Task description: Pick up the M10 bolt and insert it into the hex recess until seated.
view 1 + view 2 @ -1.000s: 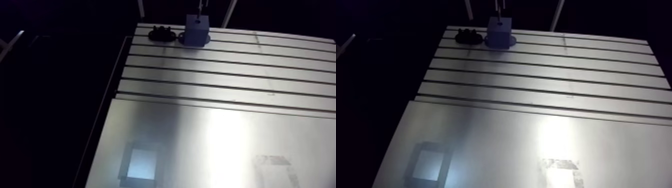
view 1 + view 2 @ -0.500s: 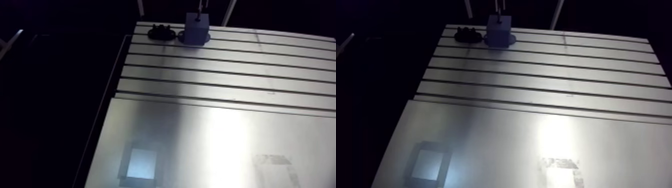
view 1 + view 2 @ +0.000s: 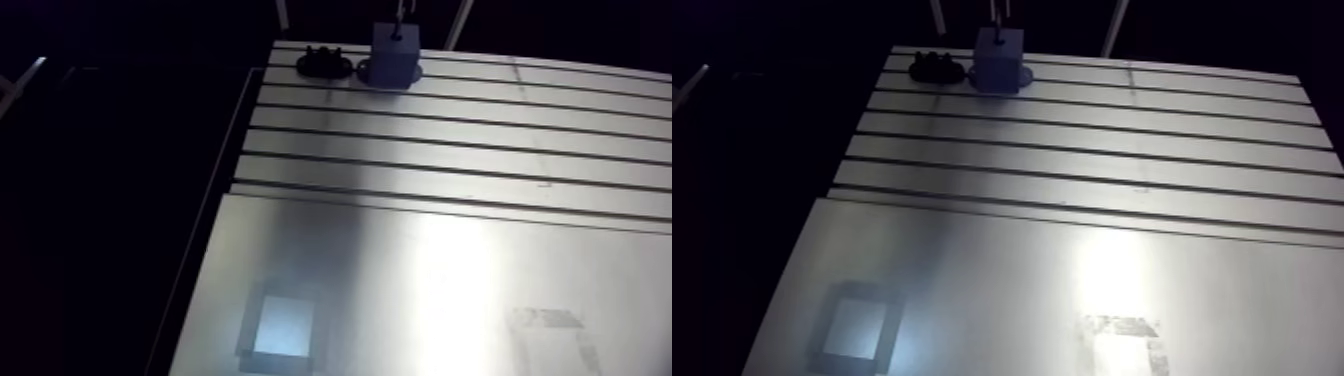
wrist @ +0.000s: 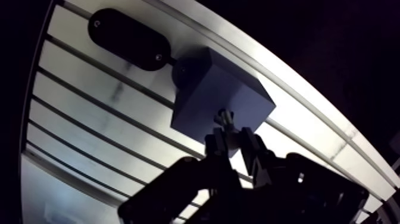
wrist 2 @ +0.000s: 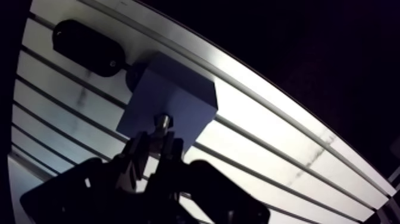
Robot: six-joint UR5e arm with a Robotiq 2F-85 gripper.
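M10 bolt [image 4: 224, 118] being clamped between jaws of gripper [image 4: 233, 142], hanging tip-first over top face of blue-grey block [image 4: 199, 95]; contact with that face not discernible. Block standing near far edge of slotted table [image 4: 89, 125], just beside black oval fixture [image 4: 128, 39].

The fingers [image 4: 218, 146] clamp the bolt [image 4: 225, 118] over the blue block [image 4: 205, 83], black oval plate [image 4: 128, 39] alongside.
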